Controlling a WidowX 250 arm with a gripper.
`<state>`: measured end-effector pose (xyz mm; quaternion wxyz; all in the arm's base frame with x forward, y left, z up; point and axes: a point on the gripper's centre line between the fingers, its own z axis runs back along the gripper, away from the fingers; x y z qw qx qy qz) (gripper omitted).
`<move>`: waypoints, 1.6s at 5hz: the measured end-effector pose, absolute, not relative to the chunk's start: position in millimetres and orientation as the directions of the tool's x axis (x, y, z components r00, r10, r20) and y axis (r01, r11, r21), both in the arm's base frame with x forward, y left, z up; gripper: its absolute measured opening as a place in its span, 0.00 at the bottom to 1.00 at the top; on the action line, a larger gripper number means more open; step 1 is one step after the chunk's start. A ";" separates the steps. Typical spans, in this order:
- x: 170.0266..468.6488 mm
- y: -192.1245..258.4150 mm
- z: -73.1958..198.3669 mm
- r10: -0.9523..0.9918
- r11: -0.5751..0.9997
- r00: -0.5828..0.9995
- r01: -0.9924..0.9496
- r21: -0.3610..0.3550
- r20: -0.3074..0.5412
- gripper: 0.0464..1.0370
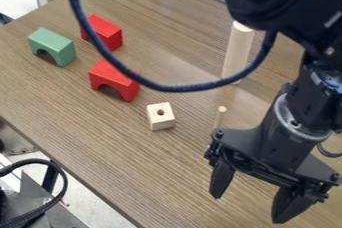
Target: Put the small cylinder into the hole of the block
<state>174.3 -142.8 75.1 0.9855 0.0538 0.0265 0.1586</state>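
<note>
The black two-finger gripper [247,209] hangs at the lower right of the camera view, its fingers spread wide, with the brown wood-grain table [120,172] showing between the tips. The small, thin cylinder of pale wood [220,116] stands upright on the table, outside the fingers, just beyond the gripper's body in this view. Its lower end seems to be hidden behind that body, so whether the two touch I cannot tell.

Well to the left of the gripper in the view sits the pale wooden cube-shaped block [161,120], a dark round hole in its upward face; the small cylinder is near it, apart from it. Farther back, a thick, tall cylinder of pale wood [238,52] stands upright. Toward the upper left are two red arch-shaped blocks, one nearer [112,77] and one farther [105,29], and a green arch-shaped block [55,43].
</note>
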 end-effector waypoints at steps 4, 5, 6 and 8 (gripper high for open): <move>182.5 -103.1 66.5 0.501 0.857 0.866 -0.497 0.138 0.008 0.96; 184.7 -98.4 70.0 0.537 0.841 0.843 -0.538 0.062 0.037 0.96; 193.4 -96.6 72.5 0.560 0.827 0.826 -0.562 0.007 0.055 0.96; 212.6 -96.8 78.9 0.569 0.822 0.819 -0.569 -0.032 0.078 0.96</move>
